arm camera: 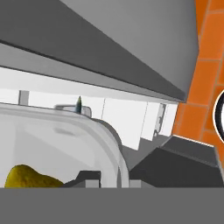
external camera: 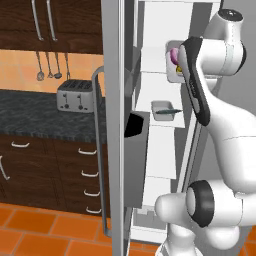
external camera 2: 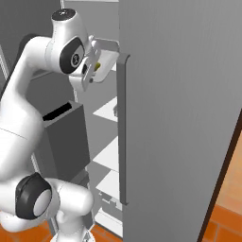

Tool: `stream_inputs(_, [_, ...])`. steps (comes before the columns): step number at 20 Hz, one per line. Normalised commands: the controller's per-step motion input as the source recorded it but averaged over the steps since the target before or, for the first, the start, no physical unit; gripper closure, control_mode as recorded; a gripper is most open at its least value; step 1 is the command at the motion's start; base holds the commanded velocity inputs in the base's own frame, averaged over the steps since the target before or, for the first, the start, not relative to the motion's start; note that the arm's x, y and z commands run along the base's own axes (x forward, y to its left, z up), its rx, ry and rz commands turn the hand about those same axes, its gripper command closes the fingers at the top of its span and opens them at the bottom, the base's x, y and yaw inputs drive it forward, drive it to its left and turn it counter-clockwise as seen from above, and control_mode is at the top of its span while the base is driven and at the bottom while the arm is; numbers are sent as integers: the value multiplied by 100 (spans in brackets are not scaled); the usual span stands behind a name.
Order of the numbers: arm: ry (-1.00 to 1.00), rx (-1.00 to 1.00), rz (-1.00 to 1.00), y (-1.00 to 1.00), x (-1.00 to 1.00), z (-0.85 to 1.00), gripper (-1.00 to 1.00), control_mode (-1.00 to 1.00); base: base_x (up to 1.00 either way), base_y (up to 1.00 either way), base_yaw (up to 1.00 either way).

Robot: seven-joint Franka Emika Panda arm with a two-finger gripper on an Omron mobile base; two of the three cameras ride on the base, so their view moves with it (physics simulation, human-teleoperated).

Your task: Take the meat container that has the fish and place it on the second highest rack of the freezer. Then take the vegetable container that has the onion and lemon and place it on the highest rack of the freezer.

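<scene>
Lemon (arm camera: 30, 177) right under my hand — vegetable container (arm camera: 65, 140) clenched by its rim.
Meat container (external camera: 165, 110) sits one rack lower.

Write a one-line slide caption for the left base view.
Fish tray rests on a freezer rack while the arm holds the vegetable container at the rack above.

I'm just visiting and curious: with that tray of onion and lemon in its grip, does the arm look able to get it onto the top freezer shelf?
Probably yes. The gripper holds the vegetable container at the highest rack, the freezer door stands open, and nothing shows in between. The meat container sits one rack lower, out of the way.
</scene>
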Motion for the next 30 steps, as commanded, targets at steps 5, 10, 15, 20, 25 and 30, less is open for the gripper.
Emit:
stream_inputs(5, [0,0,0,-6,45,-3,100,-100,0,0,0])
stream_inputs(10, [0,0,-2,-12,62,0,100,-100,0,0,0])
stream_inputs(15, [0,0,-2,-8,58,0,100,-100,0,0,0])
stream_inputs(20, [0,0,-2,-8,56,0,100,-100,0,0,0])
stream_inputs(25, [0,0,-1,-8,46,-8,100,-100,0,0,0])
stream_inputs(30, [0,0,-1,-2,45,-17,100,-100,0,0,0])
